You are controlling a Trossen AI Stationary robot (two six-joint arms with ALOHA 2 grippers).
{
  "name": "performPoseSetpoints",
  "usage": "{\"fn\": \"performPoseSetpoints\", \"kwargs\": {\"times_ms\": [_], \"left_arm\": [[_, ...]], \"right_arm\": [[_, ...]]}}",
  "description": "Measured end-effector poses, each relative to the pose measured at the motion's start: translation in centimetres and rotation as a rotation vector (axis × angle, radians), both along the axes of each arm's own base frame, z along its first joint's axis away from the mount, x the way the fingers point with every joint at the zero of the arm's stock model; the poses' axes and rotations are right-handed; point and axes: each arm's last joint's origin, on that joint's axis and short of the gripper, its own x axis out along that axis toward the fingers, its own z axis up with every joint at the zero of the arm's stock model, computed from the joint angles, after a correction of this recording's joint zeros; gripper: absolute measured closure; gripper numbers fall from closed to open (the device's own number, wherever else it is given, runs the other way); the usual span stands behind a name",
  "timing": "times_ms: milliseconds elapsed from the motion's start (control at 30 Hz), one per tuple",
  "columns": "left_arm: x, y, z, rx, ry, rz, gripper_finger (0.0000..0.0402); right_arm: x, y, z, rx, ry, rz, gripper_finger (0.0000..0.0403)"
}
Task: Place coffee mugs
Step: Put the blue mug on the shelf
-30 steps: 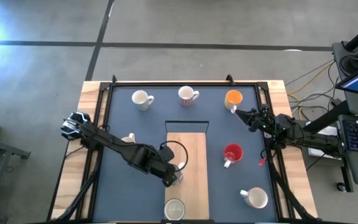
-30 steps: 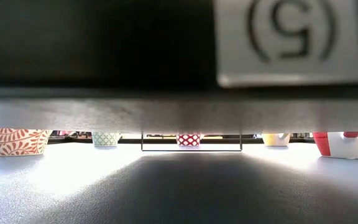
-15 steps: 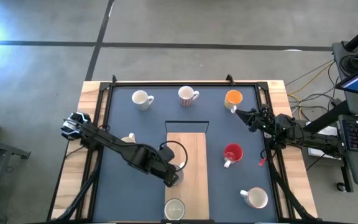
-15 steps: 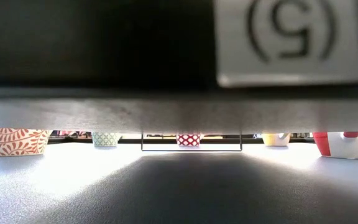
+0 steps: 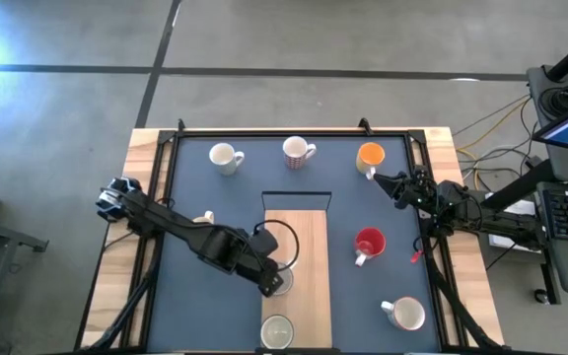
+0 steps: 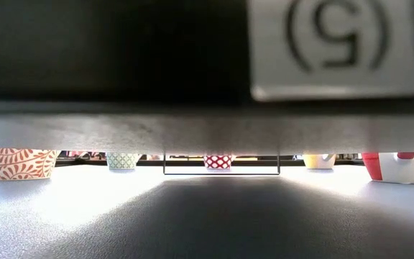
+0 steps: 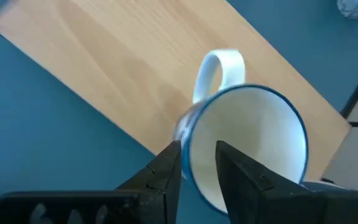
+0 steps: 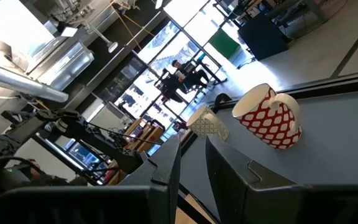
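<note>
The left gripper [image 5: 276, 283] reaches over the wooden board [image 5: 299, 261] in the middle of the blue mat [image 5: 195, 306], right at a white mug [image 7: 247, 146] that stands on the board's left edge. In the wrist view its two fingers [image 7: 166, 171] straddle the mug's rim, one inside and one outside, with a sliver of gap on each side, so the grip looks loosened rather than tight. The mug's handle points away from the fingers. Another pale mug [image 5: 277, 331] sits just nearer the front edge, on the same board. The right gripper [image 5: 381, 180] hovers beside the orange mug [image 5: 370, 156] at the far right corner, touching nothing; its fingers stand a little apart. The red mug [image 5: 368, 243] stands on the mat to the right of the board
</note>
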Motion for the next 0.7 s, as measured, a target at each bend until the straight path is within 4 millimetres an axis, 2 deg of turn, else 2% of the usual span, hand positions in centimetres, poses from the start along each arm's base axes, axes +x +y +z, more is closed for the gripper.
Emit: {"fn": "performPoseSetpoints", "kwargs": {"times_ms": [233, 700], "left_arm": [[0.0, 0.1, -0.1, 0.019, 0.019, -0.006, 0.0319], [1.3, -0.5, -2.8, 0.033, 0.093, -0.008, 0.0325]], "right_arm": [[0.0, 0.0, 0.0, 0.0, 0.0, 0.0, 0.0337], [0.0, 0.0, 0.0, 0.0, 0.0, 0.0, 0.0337]]}}
